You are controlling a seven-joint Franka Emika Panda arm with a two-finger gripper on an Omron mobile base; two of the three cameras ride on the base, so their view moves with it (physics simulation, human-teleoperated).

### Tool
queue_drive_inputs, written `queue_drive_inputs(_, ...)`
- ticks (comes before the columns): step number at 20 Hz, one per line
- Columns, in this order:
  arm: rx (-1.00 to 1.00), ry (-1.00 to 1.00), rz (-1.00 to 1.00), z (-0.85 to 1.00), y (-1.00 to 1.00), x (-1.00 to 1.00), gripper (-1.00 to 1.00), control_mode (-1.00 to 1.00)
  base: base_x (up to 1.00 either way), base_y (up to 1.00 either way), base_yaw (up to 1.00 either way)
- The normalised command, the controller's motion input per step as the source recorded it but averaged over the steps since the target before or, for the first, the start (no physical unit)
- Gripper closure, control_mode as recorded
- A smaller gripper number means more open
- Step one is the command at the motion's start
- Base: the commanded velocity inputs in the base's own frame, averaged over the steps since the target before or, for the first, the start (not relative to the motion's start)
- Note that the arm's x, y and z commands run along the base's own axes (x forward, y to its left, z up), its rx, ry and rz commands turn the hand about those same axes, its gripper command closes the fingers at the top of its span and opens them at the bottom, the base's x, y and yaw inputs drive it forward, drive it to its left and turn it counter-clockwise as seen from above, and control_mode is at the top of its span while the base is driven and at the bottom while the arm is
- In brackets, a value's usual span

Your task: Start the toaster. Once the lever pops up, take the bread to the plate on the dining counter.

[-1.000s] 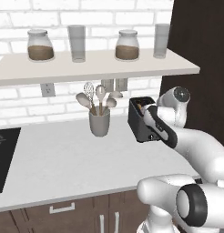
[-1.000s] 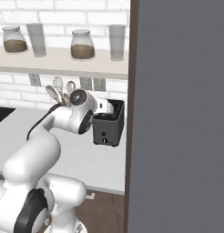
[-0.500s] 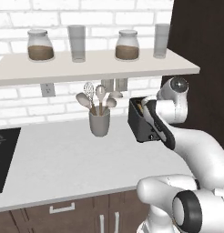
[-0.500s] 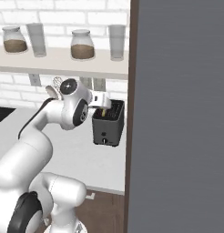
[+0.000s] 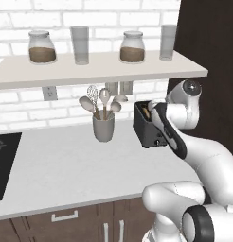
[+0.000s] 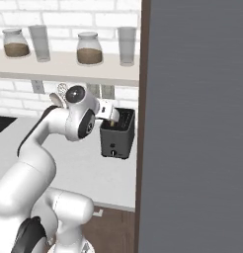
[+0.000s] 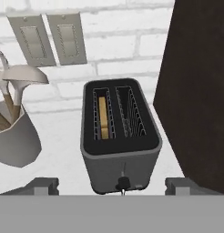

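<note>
Nearest of all, the gripper (image 7: 112,184) hangs just in front of the toaster (image 7: 119,139), its two dark finger tips (image 7: 45,184) set far apart at either side of the hand view and holding nothing. Between them, low on the toaster's front face, sits a small dark lever knob (image 7: 123,183). The black two-slot toaster stands on the white bench (image 5: 66,165), close to a dark tall cabinet panel (image 7: 200,91) on its right. Inside its left slot the bread (image 7: 103,117) stands on edge, a thin brown slice sunk well down between the wire guides; the right slot holds only its wire guides. Left of the toaster, a grey utensil cup (image 5: 103,128) holds a whisk and pale spoons. At the bench's far left edge lies the corner of a black cooktop (image 5: 2,163). Behind the toaster, two grey light-switch plates (image 7: 48,38) are set in the white brick wall. Higher up, a pale shelf (image 5: 99,68) carries two lidded jars (image 5: 41,47) of brown contents and two empty glasses (image 5: 81,45).
</note>
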Motion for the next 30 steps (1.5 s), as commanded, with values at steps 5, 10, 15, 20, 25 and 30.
queue_drive_inputs(5,0.11,-0.02,0.00,0.02,0.00,-0.04,-1.00,-1.00,0.00,0.00,0.00)
queue_drive_inputs(10,0.00,0.00,0.00,0.00,0.05,0.00,-1.00,-1.00,0.00,0.00,0.00)
queue_drive_inputs(15,0.00,0.00,0.00,0.00,0.05,-0.18,-1.00,-1.00,0.00,0.00,0.00)
queue_drive_inputs(20,0.00,0.00,0.00,0.00,0.01,-0.17,-1.00,-1.00,0.00,0.00,0.00)
queue_drive_inputs(25,0.00,0.00,0.00,0.00,0.00,0.00,-1.00,-1.00,0.00,0.00,0.00)
queue_drive_inputs(30,0.00,0.00,0.00,0.00,0.00,0.00,-1.00,-1.00,0.00,0.00,0.00)
